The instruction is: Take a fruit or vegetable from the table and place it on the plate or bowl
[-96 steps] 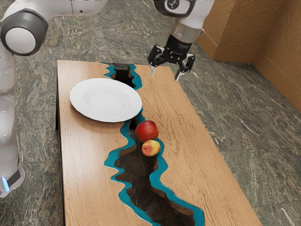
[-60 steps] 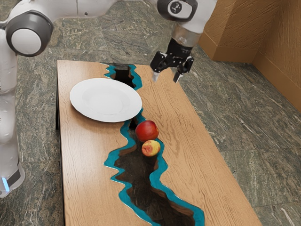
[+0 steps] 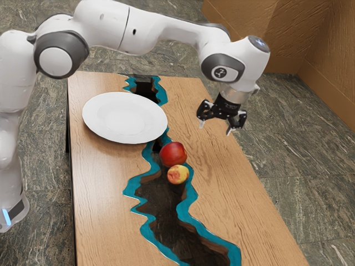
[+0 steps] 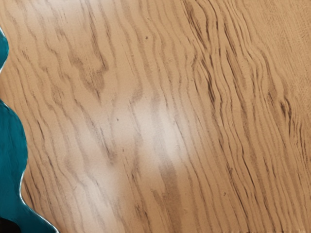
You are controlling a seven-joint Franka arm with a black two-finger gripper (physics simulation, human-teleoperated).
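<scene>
While the gripper (image 3: 215,128) hangs empty, its fingers spread wide above bare wood of the table (image 3: 238,183), the red apple (image 3: 173,153) sits apart from it toward the exterior view's left. It rests on the teal resin river (image 3: 145,166), right beside a smaller peach (image 3: 177,174) and near the white plate (image 3: 125,117). I'd judge this the approach step: next the hand must shift over one fruit and descend astride it without nudging its neighbour.

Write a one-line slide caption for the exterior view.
Open gripper hovers above the wooden table; red apple and yellow-red fruit sit untouched near the white plate.
</scene>
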